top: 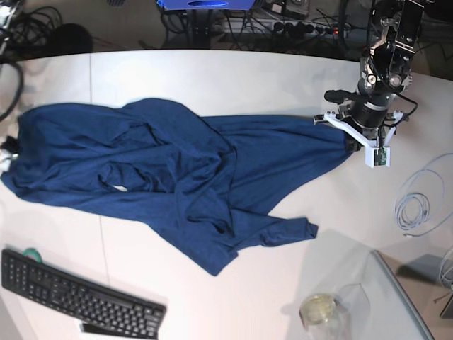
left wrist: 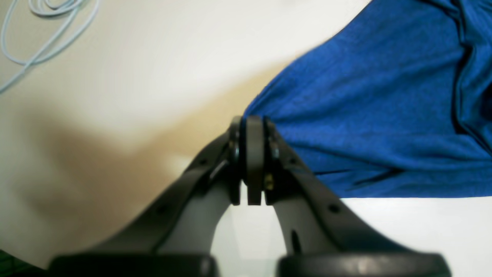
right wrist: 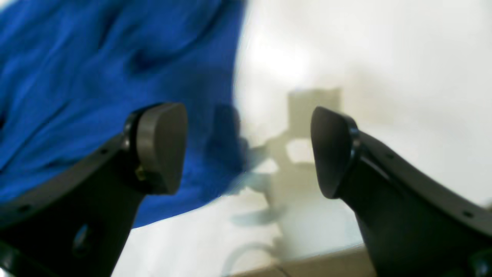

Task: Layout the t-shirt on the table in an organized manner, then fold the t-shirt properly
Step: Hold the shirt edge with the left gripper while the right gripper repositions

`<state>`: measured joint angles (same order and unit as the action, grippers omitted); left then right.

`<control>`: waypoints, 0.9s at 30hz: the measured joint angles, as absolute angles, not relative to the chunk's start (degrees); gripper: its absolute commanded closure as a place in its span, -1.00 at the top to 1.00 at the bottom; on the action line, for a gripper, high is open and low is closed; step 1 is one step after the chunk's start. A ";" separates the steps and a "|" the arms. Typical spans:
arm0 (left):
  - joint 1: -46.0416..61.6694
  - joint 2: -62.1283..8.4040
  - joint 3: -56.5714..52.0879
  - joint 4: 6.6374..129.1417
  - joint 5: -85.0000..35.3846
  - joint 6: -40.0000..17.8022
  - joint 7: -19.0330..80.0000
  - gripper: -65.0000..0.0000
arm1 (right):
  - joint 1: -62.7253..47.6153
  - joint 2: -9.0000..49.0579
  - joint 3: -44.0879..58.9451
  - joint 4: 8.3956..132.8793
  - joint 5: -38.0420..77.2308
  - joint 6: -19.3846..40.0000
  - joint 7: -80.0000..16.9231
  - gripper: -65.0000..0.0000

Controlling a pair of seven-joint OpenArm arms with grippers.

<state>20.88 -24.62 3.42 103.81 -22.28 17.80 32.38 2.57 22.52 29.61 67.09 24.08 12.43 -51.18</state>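
The dark blue t-shirt [top: 184,177] lies crumpled and stretched sideways across the white table [top: 248,78]. My left gripper [left wrist: 253,121] is shut on a pinched edge of the t-shirt [left wrist: 376,107]; in the base view it holds the cloth's right end [top: 348,144]. In the right wrist view my right gripper [right wrist: 248,148] is open, with the t-shirt's edge and bare table between its fingers. The t-shirt [right wrist: 96,69] lies behind and beside its left finger [right wrist: 161,146]. In the base view the right arm is almost out of frame, at the shirt's left end.
A black keyboard [top: 78,297] lies at the front left. A glass jar [top: 318,310] stands at the front right beside a clear panel. A coiled white cable [top: 417,205] lies right of the shirt, also seen as a cable [left wrist: 46,30]. Dark cables crowd the far edge.
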 measured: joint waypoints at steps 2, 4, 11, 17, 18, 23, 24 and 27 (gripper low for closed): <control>20.88 -24.64 3.40 103.77 -22.28 17.80 32.38 -1.00 | 0.75 20.18 29.32 68.03 25.17 12.80 -50.63 0.41; 20.82 -24.67 3.40 103.77 -22.24 17.80 32.40 -1.00 | -0.40 19.05 29.43 68.10 24.08 12.84 -51.07 0.41; 21.28 -24.64 3.42 103.77 -22.22 17.80 32.38 -1.00 | -6.68 16.69 31.05 75.77 24.36 12.45 -50.68 0.36; 21.28 -24.67 3.49 103.77 -22.24 17.80 32.38 -1.00 | -7.22 15.64 35.46 74.22 24.05 12.49 -50.06 0.37; 21.28 -24.64 3.57 103.77 -22.22 17.80 32.38 -1.00 | -7.18 15.49 35.55 72.12 24.12 12.43 -50.13 0.36; 21.12 -24.77 3.95 103.74 -22.24 17.85 32.42 -1.00 | -5.43 15.57 35.70 65.80 24.25 12.49 -44.56 0.35; 21.12 -24.77 3.95 103.74 -22.17 18.04 32.36 -1.00 | -5.10 15.53 35.70 65.67 24.27 12.49 -44.51 0.35; 21.12 -24.60 3.99 103.74 -22.17 17.74 32.32 -1.00 | -5.13 15.51 35.81 65.60 24.34 14.90 -44.21 0.35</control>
